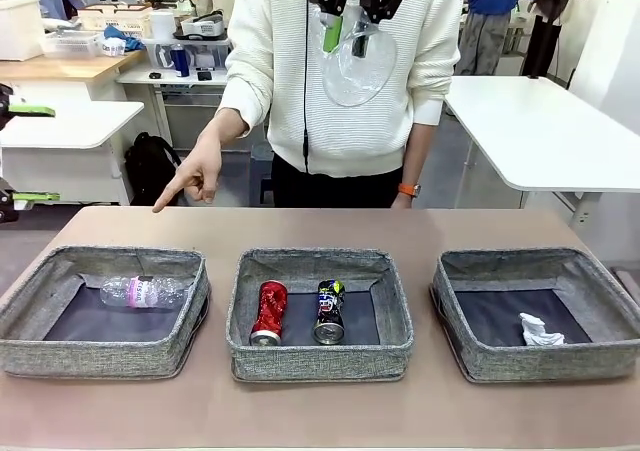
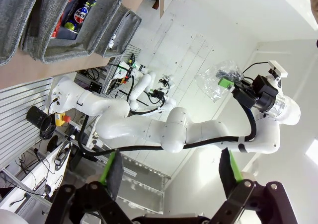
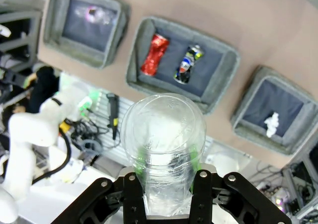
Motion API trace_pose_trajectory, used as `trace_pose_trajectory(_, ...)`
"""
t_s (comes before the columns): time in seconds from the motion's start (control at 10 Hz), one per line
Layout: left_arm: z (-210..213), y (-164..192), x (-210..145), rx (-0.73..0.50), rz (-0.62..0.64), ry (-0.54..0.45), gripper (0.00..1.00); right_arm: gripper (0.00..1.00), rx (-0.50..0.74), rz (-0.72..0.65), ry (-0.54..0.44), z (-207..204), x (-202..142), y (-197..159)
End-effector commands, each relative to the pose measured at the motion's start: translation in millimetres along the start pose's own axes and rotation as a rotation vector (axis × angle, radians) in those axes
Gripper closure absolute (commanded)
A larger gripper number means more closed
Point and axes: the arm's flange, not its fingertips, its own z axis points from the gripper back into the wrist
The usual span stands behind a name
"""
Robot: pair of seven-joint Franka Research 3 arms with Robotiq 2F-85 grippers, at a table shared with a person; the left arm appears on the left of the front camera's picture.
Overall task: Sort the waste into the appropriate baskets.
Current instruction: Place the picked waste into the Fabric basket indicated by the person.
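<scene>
Your right gripper [image 1: 345, 23] hangs high above the table, in front of the person's white sweater, with its black fingers and green pads pinched on a clear plastic cup [image 1: 358, 63]; in the right wrist view that cup [image 3: 163, 149] sits squeezed between the two fingers, mouth pointing down toward the table, roughly over the near edge of the middle basket. Below it you have three shallow rectangular baskets of grey woven fabric with dark flat bottoms, set in a row on the brown table [image 1: 320, 411]. The left basket [image 1: 30, 346] holds a clear plastic bottle with a pinkish label [image 1: 143, 292], lying on its side. The middle basket [image 1: 320, 361] holds a red drink can [image 1: 269, 313] and a dark multicoloured drink can [image 1: 329, 311], lying side by side, close but whether they touch you cannot tell. The right basket [image 1: 600, 356] holds a small white paper wad [image 1: 540, 330]. The person's hand [image 1: 195, 176] points a finger down just beyond the table's far edge, behind the left basket. Your left gripper [image 2: 171, 177] is well off to the side, its fingers spread wide with nothing between them.
</scene>
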Motion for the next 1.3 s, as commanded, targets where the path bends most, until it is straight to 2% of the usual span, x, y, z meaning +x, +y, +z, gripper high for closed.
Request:
trace_pose_trajectory(0.0,23,-7,-9,0.065,-0.06,0.019,0.0,0.63,-0.053,0.11,-0.031,-14,22,17)
trace_pose_trajectory(0.1,46,-10,-14,0.158,-0.117,-0.012,0.0,0.63,-0.067,0.246,-0.074,-36,51,38)
trace_pose_trajectory(0.3,97,-11,-19,0.264,-0.142,-0.084,0.0,0.63,0.026,0.596,-0.242,-96,113,85)
trace_pose_trajectory(0.4,121,-9,-23,0.299,-0.134,-0.133,0.0,0.63,0.097,0.778,-0.313,-126,142,118)
trace_pose_trajectory(0.5,137,-3,-29,0.319,-0.124,-0.139,0.0,0.63,0.147,0.987,-0.341,-153,167,162)
trace_pose_trajectory(0.6,142,2,-31,0.325,-0.123,-0.141,0.0,0.63,0.211,1.075,-0.231,-166,175,196)
trace_pose_trajectory(0.7,144,6,-26,0.292,-0.109,-0.178,0.0,0.63,0.15,1.201,-0.055,-166,168,206)
trace_pose_trajectory(0.8,140,-2,-31,0.321,-0.105,-0.166,0.0,0.63,0.102,1.256,0.094,-159,153,203)
trace_pose_trajectory(0.9,140,-2,-31,0.321,-0.105,-0.166,0.0,0.63,0.127,0.995,-0.243,-220,139,184)
trace_pose_trajectory(1.0,140,-2,-31,0.321,-0.105,-0.166,0.0,0.63,0.127,0.995,-0.243,-220,139,184)
trace_pose_trajectory(1.1,140,-2,-31,0.321,-0.105,-0.166,0.0,0.63,0.163,1.126,-0.116,-214,114,191)
trace_pose_trajectory(1.2,140,-2,-31,0.321,-0.105,-0.166,0.0,0.63,0.148,1.21,-0.106,-227,117,212)
